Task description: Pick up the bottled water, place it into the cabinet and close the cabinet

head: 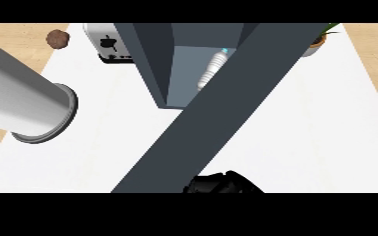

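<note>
Head view: the bottle (212, 68) is seen lying inside the cabinet (151, 60), pale and ribbed, with its blue cap toward the back. It is apart from both hands. The placing step is judged done; what remains is shutting the door (221, 115), which is swung out wide and crosses the view as a dark slanted band from upper right to lower left.

To close it well, the door should be pushed on its outer face, near the free edge, and swept round in an arc toward the cabinet front rather than pressed straight in. The push should be carried through until the door lies flush, and the bottle should be watched so that it is not caught by the closing edge.

Only part of the right hand (221, 184) is shown, dark and low at the lower edge, just beside or under the door's lower end. Whether it touches the door cannot be told, nor can the state of its fingers. The grey cylinder at the left is an object standing on the counter (310, 130); the left hand is out of view, so its fingers cannot be described.
</note>
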Controlling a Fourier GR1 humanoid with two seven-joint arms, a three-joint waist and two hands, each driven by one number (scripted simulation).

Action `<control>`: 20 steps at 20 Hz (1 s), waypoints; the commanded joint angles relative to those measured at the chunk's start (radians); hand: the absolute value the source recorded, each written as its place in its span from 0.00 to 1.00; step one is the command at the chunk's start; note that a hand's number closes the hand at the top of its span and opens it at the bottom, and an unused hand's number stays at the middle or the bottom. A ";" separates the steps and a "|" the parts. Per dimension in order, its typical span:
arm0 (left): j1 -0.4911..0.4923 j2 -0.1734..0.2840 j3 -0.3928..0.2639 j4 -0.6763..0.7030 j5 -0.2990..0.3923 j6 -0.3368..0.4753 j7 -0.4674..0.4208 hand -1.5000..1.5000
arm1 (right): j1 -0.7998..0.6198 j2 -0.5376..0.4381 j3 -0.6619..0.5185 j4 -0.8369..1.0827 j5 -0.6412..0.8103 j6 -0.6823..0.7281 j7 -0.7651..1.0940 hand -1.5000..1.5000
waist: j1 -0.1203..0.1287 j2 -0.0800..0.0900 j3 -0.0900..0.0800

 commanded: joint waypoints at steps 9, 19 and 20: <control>0.137 -0.005 0.225 0.016 0.193 -0.209 0.011 0.00 | -0.466 0.019 -0.303 0.299 -0.359 -0.087 0.049 1.00 | -0.021 -0.004 0.001; 0.119 -0.036 0.329 0.071 0.280 -0.275 0.064 0.00 | -0.719 -0.004 -0.509 0.692 -0.403 0.083 -0.030 1.00 | -0.030 -0.001 0.001; 0.172 -0.079 0.316 0.051 0.236 -0.331 0.062 0.00 | -0.700 -0.040 -0.535 0.679 -0.436 0.122 -0.015 1.00 | -0.028 -0.004 0.001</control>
